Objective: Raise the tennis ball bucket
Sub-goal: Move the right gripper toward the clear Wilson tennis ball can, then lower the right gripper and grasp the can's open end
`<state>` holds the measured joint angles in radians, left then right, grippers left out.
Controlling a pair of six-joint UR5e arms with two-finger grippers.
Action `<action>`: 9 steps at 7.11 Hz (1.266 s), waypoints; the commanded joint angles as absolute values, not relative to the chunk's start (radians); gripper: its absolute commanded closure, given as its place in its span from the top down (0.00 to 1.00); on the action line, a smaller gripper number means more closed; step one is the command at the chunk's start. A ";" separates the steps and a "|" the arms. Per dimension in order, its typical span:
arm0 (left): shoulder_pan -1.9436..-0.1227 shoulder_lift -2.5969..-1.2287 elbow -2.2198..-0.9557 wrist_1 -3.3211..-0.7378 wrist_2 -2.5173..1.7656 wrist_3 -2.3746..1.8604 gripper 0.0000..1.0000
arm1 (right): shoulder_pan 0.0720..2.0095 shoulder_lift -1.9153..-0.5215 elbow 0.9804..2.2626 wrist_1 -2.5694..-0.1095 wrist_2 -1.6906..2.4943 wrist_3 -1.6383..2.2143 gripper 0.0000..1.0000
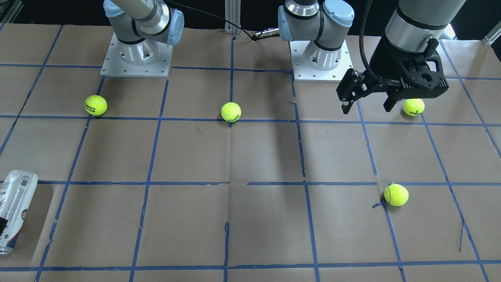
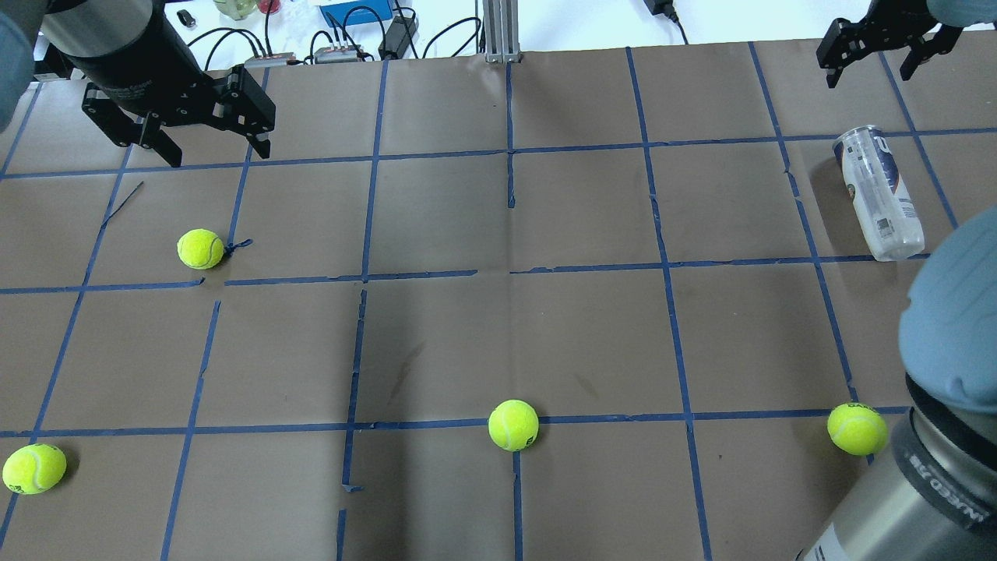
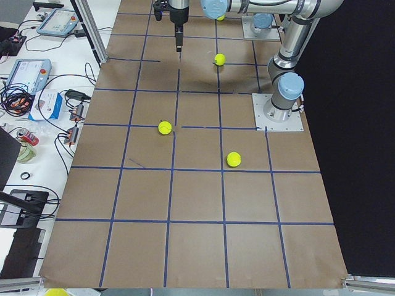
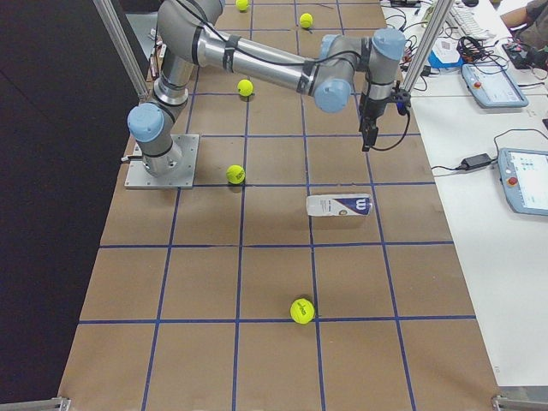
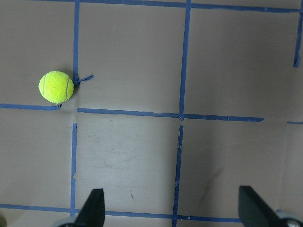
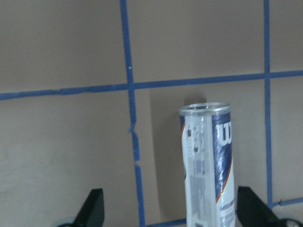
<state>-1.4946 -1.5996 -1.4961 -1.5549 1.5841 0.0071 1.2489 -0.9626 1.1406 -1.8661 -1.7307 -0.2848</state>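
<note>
Tennis ball bucket (image 2: 878,195) lies on its side on the tabletop (image 2: 592,343), rimmed open end toward the right hand (image 2: 870,76). That hand hangs above and beyond this end, fingers spread wide and clear of the bucket. In the wrist view the bucket sits off-centre, nearer one finger (image 6: 251,208). Brown paper gridded with blue tape (image 2: 810,261) shows all round the bucket. The nearest tennis ball (image 2: 857,428) lies well apart. The label carries a white "W" on navy and a barcode. The left hand (image 2: 219,154), also spread, holds nothing, far from the bucket.
</note>
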 commanded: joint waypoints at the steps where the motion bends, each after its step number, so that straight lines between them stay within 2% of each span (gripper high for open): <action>1: -1.494 -1.598 -1.496 -1.555 1.585 0.008 1.00 | 1.204 -0.853 1.088 -1.951 -1.743 -0.353 1.00; 4: -1.494 -1.598 -1.496 -1.555 1.583 0.008 1.00 | 1.174 -0.801 1.176 -1.998 -1.735 -0.373 1.00; 7: -1.494 -1.598 -1.494 -1.555 1.583 0.008 1.00 | 1.160 -0.782 1.195 -2.038 -1.717 -0.382 1.00; 8: -1.494 -1.598 -1.494 -1.555 1.583 0.008 1.00 | 1.154 -0.781 1.210 -2.046 -1.686 -0.415 0.95; 9: -1.493 -1.598 -1.491 -1.557 1.585 0.008 1.00 | 1.138 -0.785 1.222 -2.051 -1.652 -0.484 0.68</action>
